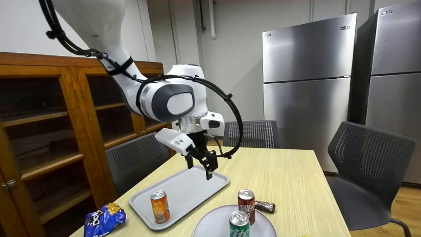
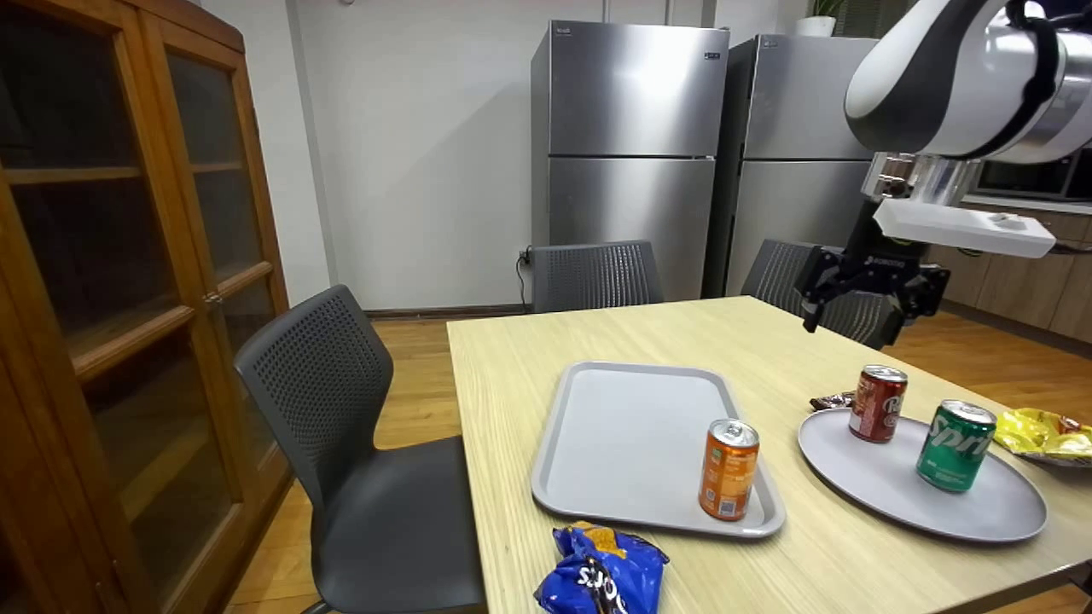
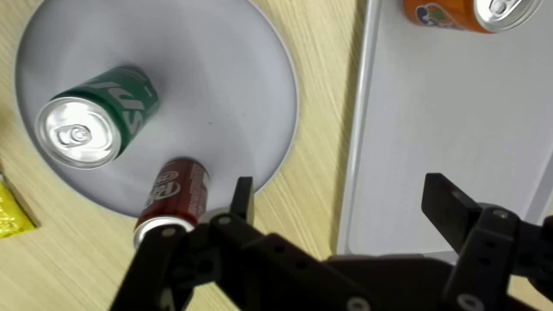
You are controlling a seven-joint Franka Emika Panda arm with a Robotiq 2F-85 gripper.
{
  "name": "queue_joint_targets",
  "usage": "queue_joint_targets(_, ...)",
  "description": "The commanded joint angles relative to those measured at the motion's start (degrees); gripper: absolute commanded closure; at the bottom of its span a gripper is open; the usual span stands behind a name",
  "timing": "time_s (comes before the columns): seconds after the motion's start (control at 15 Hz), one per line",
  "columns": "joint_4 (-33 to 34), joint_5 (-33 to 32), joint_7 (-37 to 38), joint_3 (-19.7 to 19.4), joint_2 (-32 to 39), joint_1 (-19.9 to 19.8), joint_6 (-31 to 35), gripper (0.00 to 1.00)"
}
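My gripper (image 3: 339, 190) hangs above the table with its fingers wide apart and nothing between them. In the wrist view the gap lies over bare wood and the edge of the grey tray (image 3: 432, 108). An orange soda can (image 2: 729, 469) stands upright on that tray, toward one end. On the round grey plate (image 2: 853, 477) stand a dark red Dr Pepper can (image 2: 879, 405) and a green Sprite can (image 2: 955, 448), both upright. The red can (image 3: 179, 192) appears closest to a fingertip in the wrist view, partly covered by the gripper. The Sprite's lower part is cut off in an exterior view.
A blue snack bag (image 1: 104, 220) lies by the tray's near end. Beside the plate are a brown wrapped bar (image 1: 265, 206) and a yellow bag (image 2: 1049, 435). Chairs (image 2: 358, 443) surround the table (image 1: 279, 177); a wooden cabinet (image 1: 70, 115) stands along one side.
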Motion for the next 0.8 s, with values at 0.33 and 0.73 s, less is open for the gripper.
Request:
queue_joint_targets(0.33,0.0,6.6,-5.1,3.7,0.1,3.3,-1.5,0.0)
queue_joint_targets(0.73,0.0,7.0,-5.8,3.9,0.1,3.5,-1.8,0.0)
